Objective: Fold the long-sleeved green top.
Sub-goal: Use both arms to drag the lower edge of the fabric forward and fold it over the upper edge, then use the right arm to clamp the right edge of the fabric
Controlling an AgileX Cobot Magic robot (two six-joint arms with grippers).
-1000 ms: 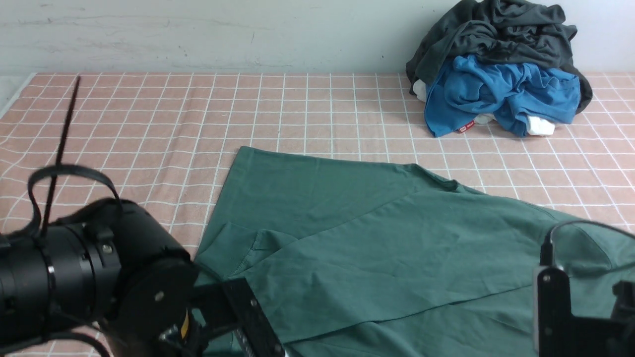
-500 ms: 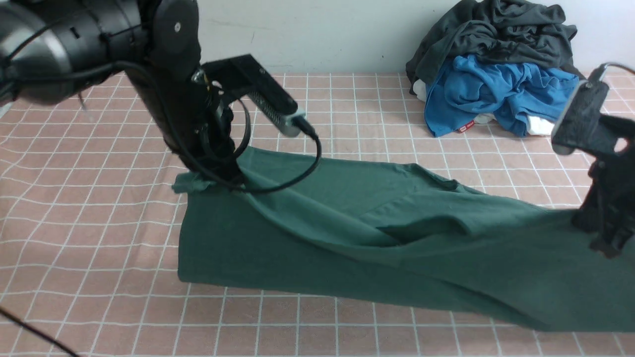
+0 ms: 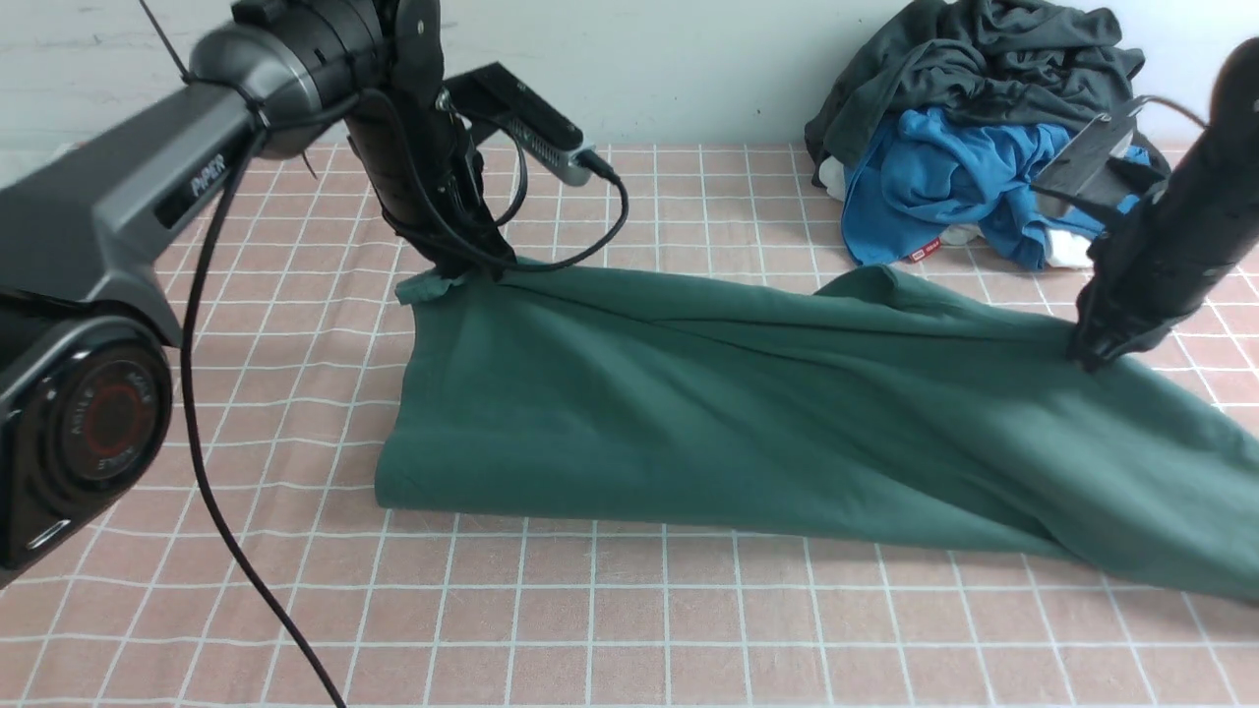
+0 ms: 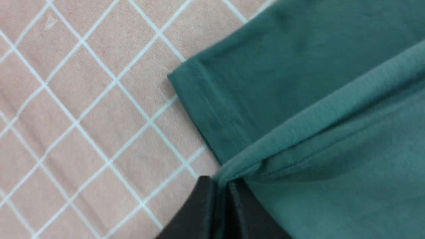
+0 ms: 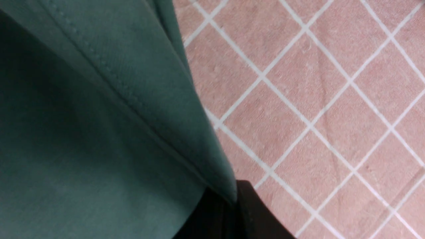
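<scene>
Jaws of your left gripper (image 3: 470, 267) are pressed together on a hemmed corner of the green long-sleeved top (image 3: 689, 393), with the fabric pinched between the black fingers (image 4: 199, 212). Your right gripper (image 3: 1094, 356) is likewise clamped tight on a stitched edge of the same garment, at its right side. Between the two grips the top runs along its far edge and drapes toward you, doubled over on itself, its near fold lying on the pink checked tablecloth (image 3: 590, 610). At far right by the wall, close behind the top, you see a blue garment (image 3: 984, 187) heaped under a charcoal-grey garment (image 3: 984, 59).
</scene>
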